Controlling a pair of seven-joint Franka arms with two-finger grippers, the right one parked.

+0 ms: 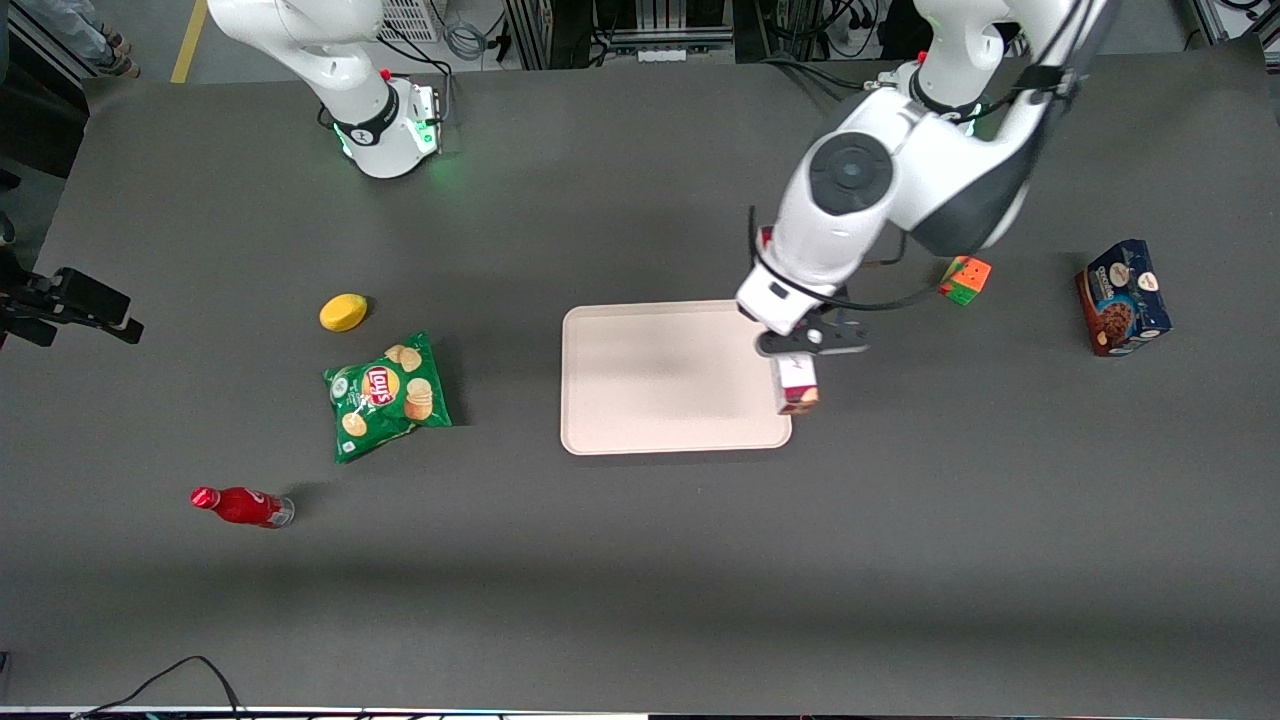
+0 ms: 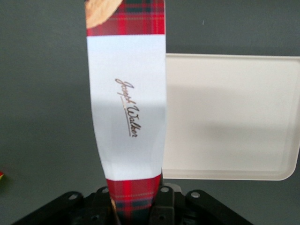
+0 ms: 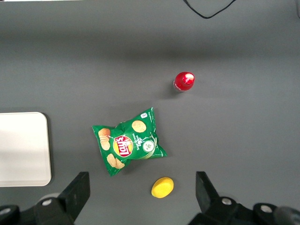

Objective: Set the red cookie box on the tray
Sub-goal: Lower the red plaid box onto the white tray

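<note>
My left gripper point(image 1: 800, 352) is shut on the red cookie box point(image 1: 797, 385), a long dark red plaid carton with a white label panel point(image 2: 127, 105). It holds the box in the air above the edge of the tray point(image 1: 660, 375) that lies toward the working arm's end of the table. The tray is a pale pinkish-beige rectangle with a low rim. In the left wrist view the box runs out from between the fingers point(image 2: 161, 206), and the tray point(image 2: 234, 117) lies beside it.
A dark blue cookie box point(image 1: 1122, 297) and a colour cube point(image 1: 965, 279) lie toward the working arm's end. A green chips bag point(image 1: 388, 395), a yellow lemon point(image 1: 343, 312) and a red bottle point(image 1: 240, 506) lie toward the parked arm's end.
</note>
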